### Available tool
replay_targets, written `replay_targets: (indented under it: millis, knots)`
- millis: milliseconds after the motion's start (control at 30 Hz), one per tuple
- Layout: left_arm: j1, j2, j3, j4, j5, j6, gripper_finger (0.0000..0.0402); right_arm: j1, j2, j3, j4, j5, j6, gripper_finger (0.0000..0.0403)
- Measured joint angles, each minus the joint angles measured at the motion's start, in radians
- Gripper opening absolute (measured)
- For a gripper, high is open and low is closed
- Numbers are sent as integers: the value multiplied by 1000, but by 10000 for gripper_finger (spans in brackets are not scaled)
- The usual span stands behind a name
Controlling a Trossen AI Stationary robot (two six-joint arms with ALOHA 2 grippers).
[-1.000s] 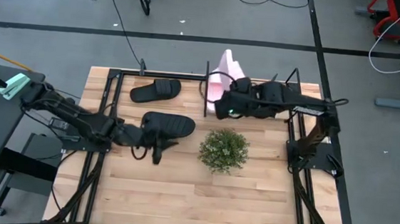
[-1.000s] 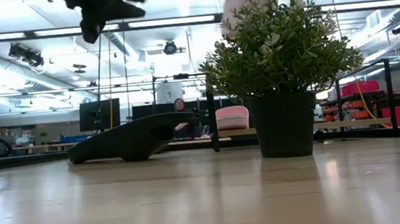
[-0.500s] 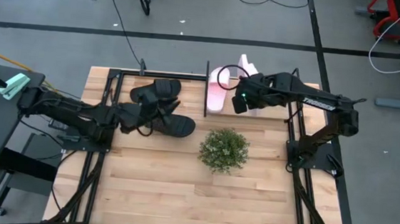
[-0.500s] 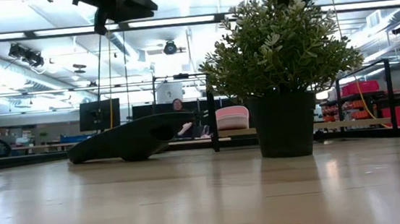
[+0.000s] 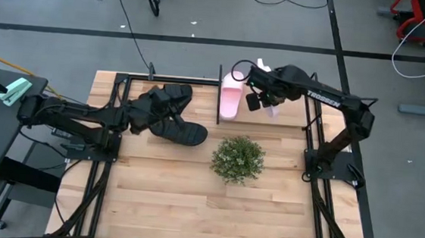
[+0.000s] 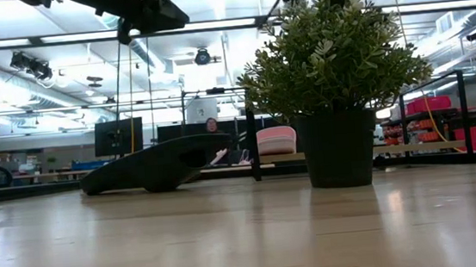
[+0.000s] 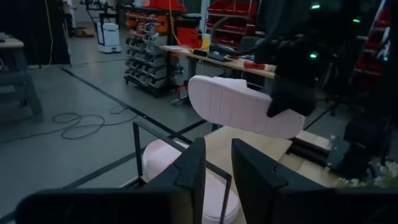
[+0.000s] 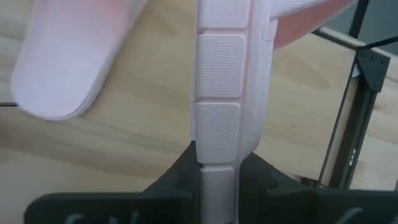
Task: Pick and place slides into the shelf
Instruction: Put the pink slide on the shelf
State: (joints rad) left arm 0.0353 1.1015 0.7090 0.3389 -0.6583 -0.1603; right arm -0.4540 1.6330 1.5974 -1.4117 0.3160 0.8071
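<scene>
Slides sit in three places as we look down on the worktop [image 5: 191,201]: one pink slide [image 5: 230,103] lies flat in the shelf [image 5: 219,97] just right of its middle bar, a second pink slide [image 8: 227,93] hangs in the air in our right tool [image 5: 263,100], and two black slides are at the left. Our right tool is clamped on that raised pink slide, its fingers [image 8: 180,180] pressed against both sides of the ribbed sole edge, and it hovers above the shelf's right half, just beside the pink slide already lying there. From our left wrist we see the same raised slide [image 7: 245,107] tilted, sole towards us, above the lying one [image 7: 180,168]. Our left tool [image 5: 153,103] reaches over the shelf's left half, above one black slide [image 5: 170,94]; its fingers [image 7: 193,168] stand narrowly apart with nothing visible between them. The other black slide [image 5: 181,132] rests on the worktop just in front of the shelf, near the left arm. A small potted plant [image 5: 237,158] stands on the worktop in front of the shelf, well clear of both tools.
</scene>
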Motion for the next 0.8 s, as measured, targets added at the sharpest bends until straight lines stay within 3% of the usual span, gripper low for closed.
replay_targets:
  millis: [467, 800]
  knots:
    - [8, 0, 0, 0, 9, 144, 74, -99, 154, 0, -31, 35, -77, 63]
    - [8, 0, 0, -1, 9, 148, 62, -100, 237, 0, -9, 54, -112, 63]
